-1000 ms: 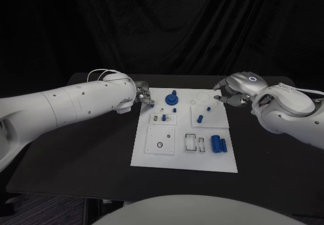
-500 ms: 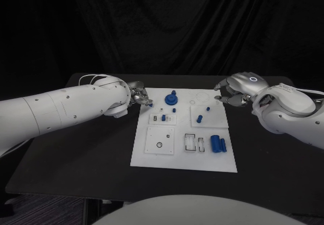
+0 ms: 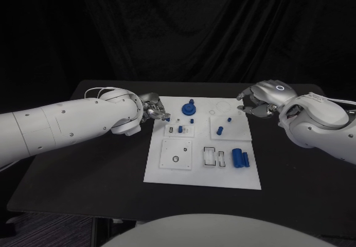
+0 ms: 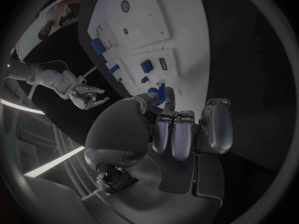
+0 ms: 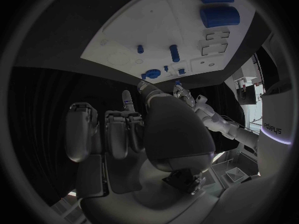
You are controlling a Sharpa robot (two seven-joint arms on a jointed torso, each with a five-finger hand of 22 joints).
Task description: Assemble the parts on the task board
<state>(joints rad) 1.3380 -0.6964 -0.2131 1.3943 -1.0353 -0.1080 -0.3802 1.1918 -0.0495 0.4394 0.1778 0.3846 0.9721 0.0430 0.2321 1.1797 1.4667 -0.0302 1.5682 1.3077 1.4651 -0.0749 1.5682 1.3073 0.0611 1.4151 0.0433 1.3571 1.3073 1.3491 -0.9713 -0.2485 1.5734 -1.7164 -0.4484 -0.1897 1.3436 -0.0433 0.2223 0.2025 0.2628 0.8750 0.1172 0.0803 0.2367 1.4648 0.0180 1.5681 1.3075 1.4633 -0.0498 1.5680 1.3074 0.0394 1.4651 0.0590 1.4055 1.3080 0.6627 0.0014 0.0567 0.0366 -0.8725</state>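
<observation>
The left hand moves while the right waits at the far corners of the board

Now the left hand (image 3: pixel 154 108) sits at the far left corner of the white task board (image 3: pixel 200 175), fingers curled in; whether it pinches anything cannot be told. Compared with a second ago, it has risen a little. The right hand (image 3: pixel 257 103) hovers at the far right corner, fingers curled, holding nothing, unmoved. Blue parts (image 3: pixel 238 157) stand on the board, a round one (image 3: pixel 189 108) near the left hand. No writing is readable on the board.
</observation>
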